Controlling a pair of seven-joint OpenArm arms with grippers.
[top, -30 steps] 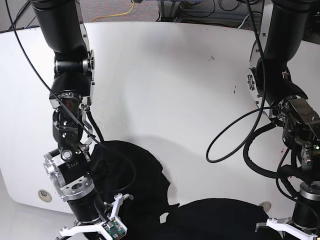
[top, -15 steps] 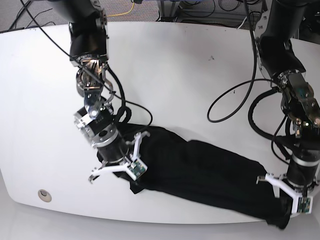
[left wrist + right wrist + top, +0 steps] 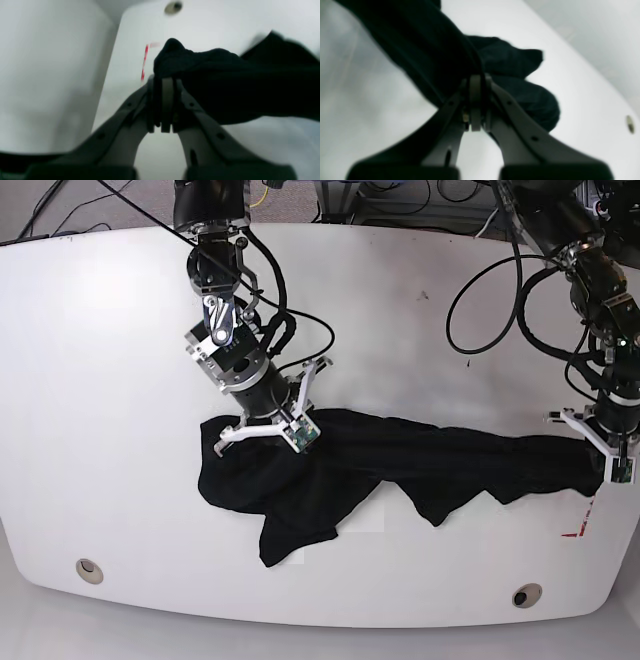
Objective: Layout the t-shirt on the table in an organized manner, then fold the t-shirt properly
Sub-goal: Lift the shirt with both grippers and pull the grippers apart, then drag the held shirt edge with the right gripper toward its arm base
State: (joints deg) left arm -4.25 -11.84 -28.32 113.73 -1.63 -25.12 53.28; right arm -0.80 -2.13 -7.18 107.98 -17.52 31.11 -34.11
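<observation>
The t-shirt (image 3: 400,460) lies stretched as a rumpled band across the lower middle of the desk (image 3: 100,380). At centre-left the right pincer (image 3: 272,420) is clamped on one bunched end; at far right the left pincer (image 3: 606,448) pinches the other. Pulling further could tear the fabric free or drag it over the desk's right edge.

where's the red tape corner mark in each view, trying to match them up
Base: red tape mark at lower right, just below the t-shirt's end.
Left wrist: red tape mark left of centre, beside the bunched shirt tip.
Right wrist: not in it.
Shared landmark: the black t-shirt on the white table.
</observation>
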